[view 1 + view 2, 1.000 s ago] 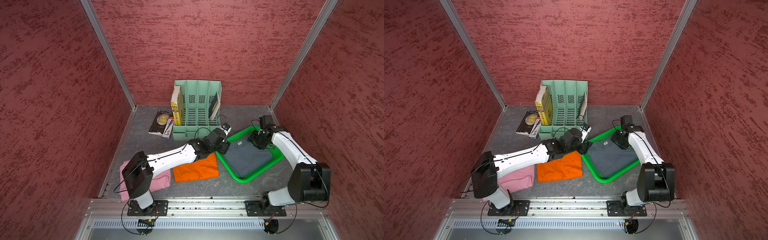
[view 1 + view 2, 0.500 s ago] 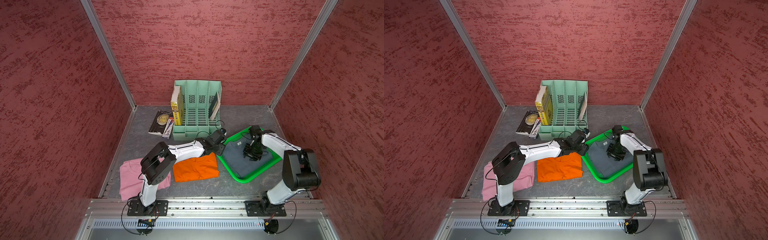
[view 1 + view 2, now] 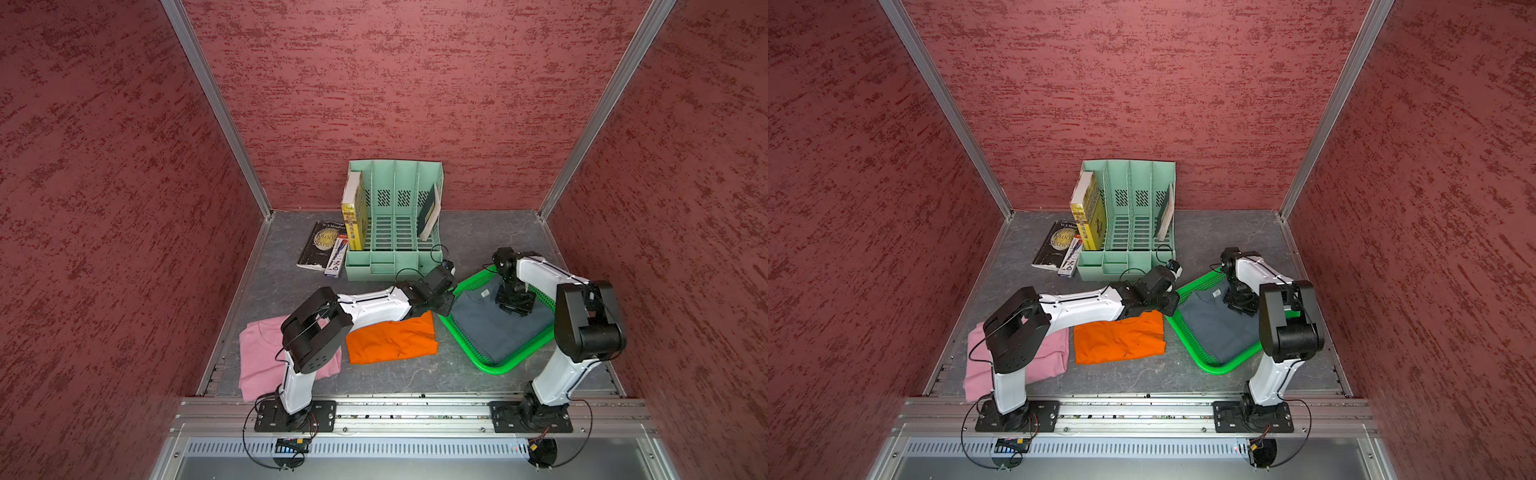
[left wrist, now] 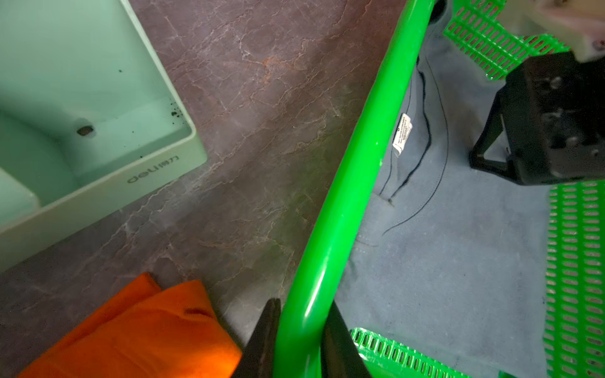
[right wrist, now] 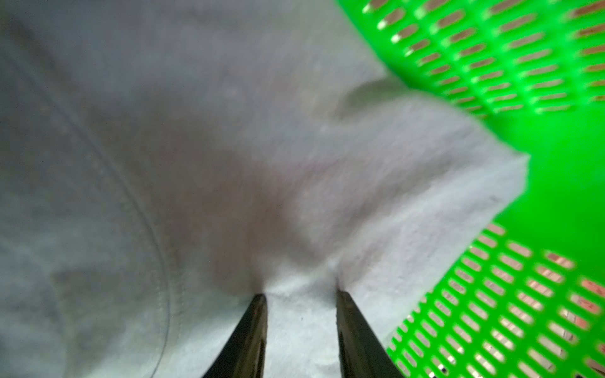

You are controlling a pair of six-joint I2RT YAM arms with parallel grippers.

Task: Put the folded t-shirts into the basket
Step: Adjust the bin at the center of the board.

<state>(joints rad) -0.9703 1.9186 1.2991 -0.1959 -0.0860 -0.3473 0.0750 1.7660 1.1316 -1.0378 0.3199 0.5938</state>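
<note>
Folded t-shirts are partly dealt with: by my reading one of three is done. The grey-blue t-shirt lies flat inside the basket, collar and label toward the back wall, covering most of the base. The orange t-shirt lies on the tabletop just beside the basket's near-left rim, and the pink t-shirt lies further left, partly hidden under the left arm's elbow. Those two are what is left to move.

The left gripper has its jaws closed on the basket's rounded rim, one on the outside and one on the inside, at the corner nearest the orange shirt. I take this as steadying or shifting the basket, not picking up cloth. The right gripper points down onto the grey-blue shirt near the far right of the basket. Its jaws stand part-way apart with the tips pressed into the cloth, and no fold is clearly caught between them.

The tabletop is a dark grey, stone-patterned sheet, matte and bare around the shirts. At the back stands a mint-green file organizer with a yellow book upright in its left slot, and a black book lies flat beside it. Rough red textured walls close in three sides, and both arms are bolted to an aluminium rail along the front
</note>
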